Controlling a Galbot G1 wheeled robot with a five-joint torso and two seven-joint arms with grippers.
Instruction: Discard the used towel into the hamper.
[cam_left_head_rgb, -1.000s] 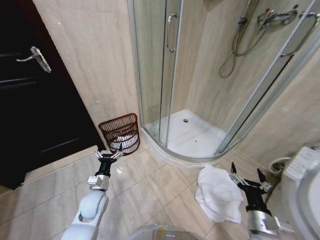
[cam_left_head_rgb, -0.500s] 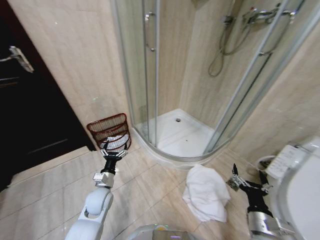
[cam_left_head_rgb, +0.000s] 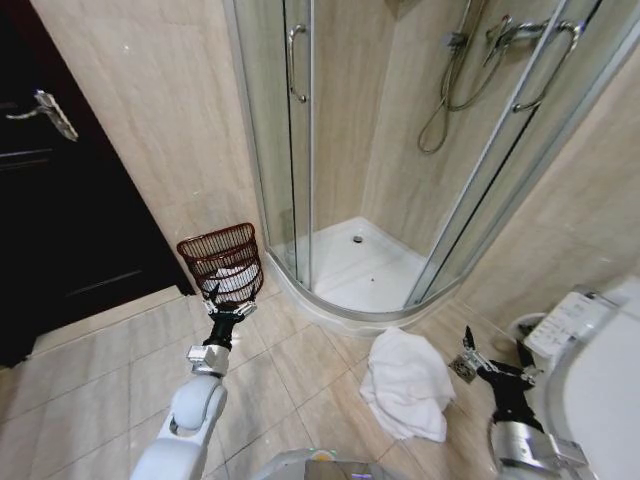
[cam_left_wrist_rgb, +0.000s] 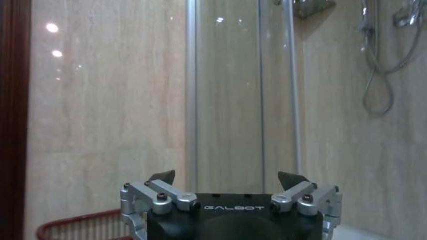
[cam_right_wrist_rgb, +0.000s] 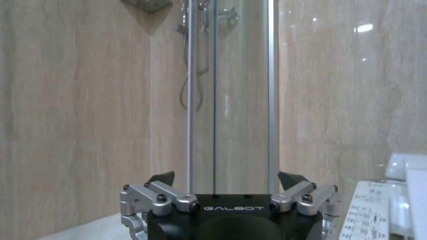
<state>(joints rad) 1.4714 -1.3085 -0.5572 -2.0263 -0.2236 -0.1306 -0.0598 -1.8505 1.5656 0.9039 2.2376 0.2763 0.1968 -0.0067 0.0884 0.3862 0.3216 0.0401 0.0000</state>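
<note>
A crumpled white towel (cam_left_head_rgb: 405, 385) lies on the tiled floor just in front of the shower tray. The hamper (cam_left_head_rgb: 224, 262), a dark red-brown ribbed basket, stands against the wall left of the shower, with something white inside it. My left gripper (cam_left_head_rgb: 226, 303) is held out low in front of the hamper, open and empty; in the left wrist view the left gripper (cam_left_wrist_rgb: 227, 178) has the hamper's rim (cam_left_wrist_rgb: 73, 223) showing beside it. My right gripper (cam_left_head_rgb: 492, 353) is open just right of the towel, not touching it. The right gripper (cam_right_wrist_rgb: 227, 178) points at the shower wall.
A glass corner shower (cam_left_head_rgb: 360, 260) with a raised white tray fills the middle. A dark door (cam_left_head_rgb: 60, 200) is at the left. A white toilet (cam_left_head_rgb: 600, 370) with its control panel crowds the right edge. Open floor tiles (cam_left_head_rgb: 300, 365) lie between hamper and towel.
The whole head view has shifted as the camera moved, so hamper and towel now sit further left and the toilet looms larger. Both grippers stay open in the same pose.
</note>
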